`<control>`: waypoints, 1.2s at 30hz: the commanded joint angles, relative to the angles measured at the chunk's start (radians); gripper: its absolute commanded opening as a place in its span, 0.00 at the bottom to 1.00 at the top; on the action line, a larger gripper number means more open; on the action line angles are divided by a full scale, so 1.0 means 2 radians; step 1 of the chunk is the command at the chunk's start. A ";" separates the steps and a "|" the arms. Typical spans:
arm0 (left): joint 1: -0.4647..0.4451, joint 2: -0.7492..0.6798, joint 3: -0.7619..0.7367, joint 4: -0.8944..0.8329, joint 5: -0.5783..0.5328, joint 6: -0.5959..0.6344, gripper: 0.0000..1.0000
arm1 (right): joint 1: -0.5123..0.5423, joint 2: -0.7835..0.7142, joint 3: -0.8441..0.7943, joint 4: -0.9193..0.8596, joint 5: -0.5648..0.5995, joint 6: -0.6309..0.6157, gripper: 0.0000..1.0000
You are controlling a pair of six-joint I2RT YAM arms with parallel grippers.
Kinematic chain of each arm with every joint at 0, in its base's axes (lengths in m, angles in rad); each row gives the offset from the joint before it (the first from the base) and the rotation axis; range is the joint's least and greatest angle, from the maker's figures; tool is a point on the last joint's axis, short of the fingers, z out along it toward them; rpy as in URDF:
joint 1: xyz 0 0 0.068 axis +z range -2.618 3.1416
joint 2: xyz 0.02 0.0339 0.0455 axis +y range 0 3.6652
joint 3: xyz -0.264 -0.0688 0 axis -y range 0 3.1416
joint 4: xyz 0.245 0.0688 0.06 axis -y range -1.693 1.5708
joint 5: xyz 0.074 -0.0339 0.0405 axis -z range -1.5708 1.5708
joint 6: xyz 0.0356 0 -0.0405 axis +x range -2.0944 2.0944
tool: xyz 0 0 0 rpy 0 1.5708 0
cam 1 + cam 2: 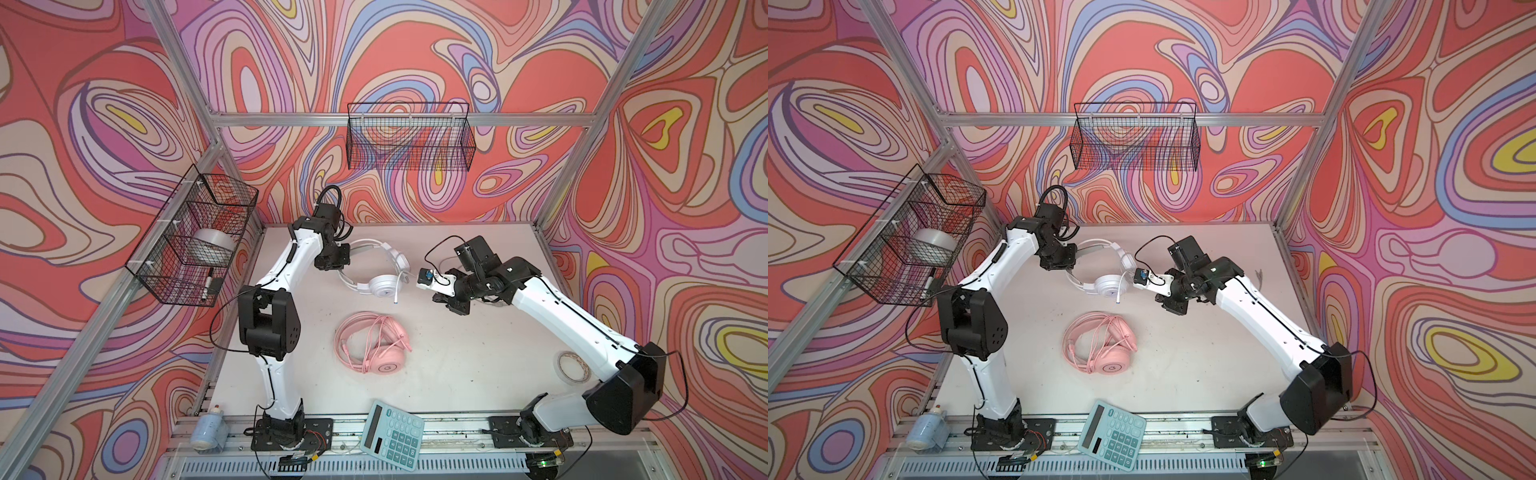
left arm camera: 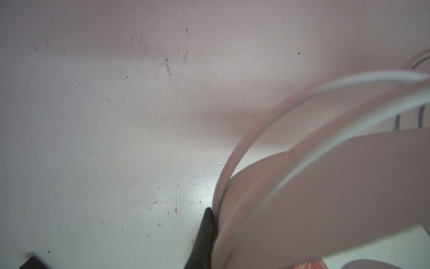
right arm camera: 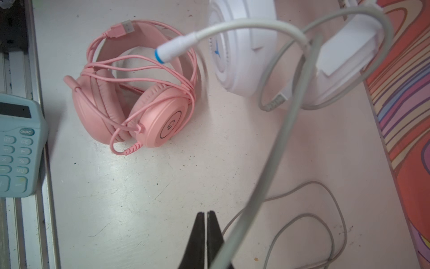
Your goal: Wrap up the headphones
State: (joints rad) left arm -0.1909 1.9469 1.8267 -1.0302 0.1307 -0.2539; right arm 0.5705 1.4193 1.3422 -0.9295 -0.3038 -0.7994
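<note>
Teal calculator (image 1: 392,432) lies at the near table (image 1: 478,365) edge, well to the near side of both grippers. Left gripper (image 1: 349,252) is clamped on the grey-lined headband (image 2: 302,198) of the white headset (image 1: 384,286), whose earcups sit just to its right, and the pink headset (image 1: 388,361), cable wound about it, lies nearer the front between the two grippers. Right gripper (image 3: 206,213) has its jaws pressed together just right of the white headset, the grey cable (image 3: 274,149) running past one finger; whether it is pinched is unclear.
</note>
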 commanded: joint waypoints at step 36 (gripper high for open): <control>0.015 0.022 0.044 -0.037 0.001 -0.086 0.00 | 0.089 0.056 -0.011 -0.017 -0.053 0.116 0.00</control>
State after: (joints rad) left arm -0.1646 2.0117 1.8824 -1.0992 0.0776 -0.4099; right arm 0.7414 1.5192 1.3365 -0.9375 -0.4587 -0.5911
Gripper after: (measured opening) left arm 0.084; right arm 0.052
